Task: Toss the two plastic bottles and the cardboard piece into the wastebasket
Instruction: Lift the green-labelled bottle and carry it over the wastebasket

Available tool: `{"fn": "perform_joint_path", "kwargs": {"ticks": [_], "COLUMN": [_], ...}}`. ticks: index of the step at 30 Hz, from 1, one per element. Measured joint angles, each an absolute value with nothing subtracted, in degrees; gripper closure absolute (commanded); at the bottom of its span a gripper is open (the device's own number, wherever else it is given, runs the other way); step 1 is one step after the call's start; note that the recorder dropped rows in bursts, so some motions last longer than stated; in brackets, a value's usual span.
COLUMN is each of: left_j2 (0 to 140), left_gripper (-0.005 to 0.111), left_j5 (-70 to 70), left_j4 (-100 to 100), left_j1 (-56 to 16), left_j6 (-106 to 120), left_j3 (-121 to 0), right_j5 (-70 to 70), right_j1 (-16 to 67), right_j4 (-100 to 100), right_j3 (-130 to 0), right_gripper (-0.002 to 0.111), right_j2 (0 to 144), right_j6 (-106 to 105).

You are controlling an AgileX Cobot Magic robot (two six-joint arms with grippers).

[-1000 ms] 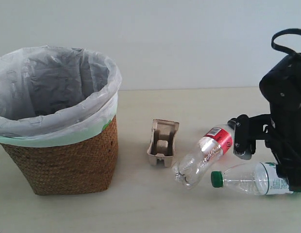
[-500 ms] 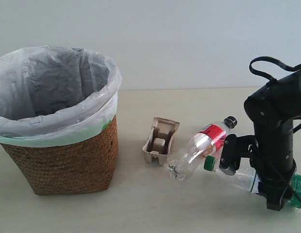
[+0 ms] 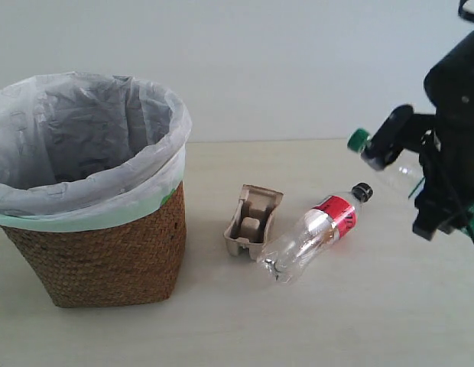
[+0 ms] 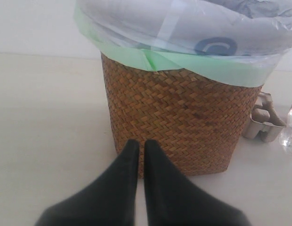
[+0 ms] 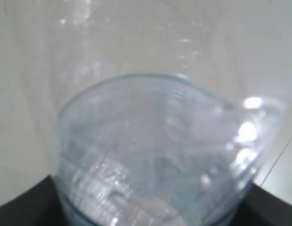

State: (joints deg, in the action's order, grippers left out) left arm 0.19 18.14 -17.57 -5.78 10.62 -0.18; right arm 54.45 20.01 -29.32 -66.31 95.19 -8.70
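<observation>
1. The right hand is clamped on the green-capped bottle, which hangs clear of the table at the right edge of the exterior view. Its cap points towards the wastebasket.
2. The left hand has its fingers pressed together on nothing. It is held well above the table, some way back from the wicker wall.
3. The red-labelled bottle lies on the table. Its base is touching or just beside the cardboard piece, and both lie between the basket and the right arm.
4. The step in hand looks like the carry to the basket. It should travel high enough to pass over the two things on the table and over the bag-lined rim.
5. The bottle is light, smooth and easily crushed, so the grip is best kept steady without squeezing harder.
6. Release should wait until the whole bottle is over the middle of the opening. Tipping it cap-down would help, since a drop at the rim could bounce off the loose bag.
</observation>
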Motion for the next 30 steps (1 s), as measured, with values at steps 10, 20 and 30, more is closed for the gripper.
{"fn": "perform_joint_path", "kwargs": {"ticks": [10,20,30], "left_j2": [0.2,0.2,0.2], "left_gripper": [0.103,0.103,0.103], "left_j5": [18.1,18.1,18.1], "left_j4": [-17.6,-17.6,-17.6], "left_j1": [-5.8,-5.8,-5.8], "left_j6": [10.6,10.6,10.6], "left_j3": [-0.2,-0.2,-0.2], "right_j5": [41.5,34.5,38.8], "right_j1": [20.0,20.0,20.0], "right_j4": [22.9,42.5,-12.5], "right_j3": [-69.6,-69.6,-69.6], "right_gripper": [0.108,0.108,0.108], "right_j2": [89.2,89.0,89.0], "right_j6": [-18.8,-29.5,13.2]}}
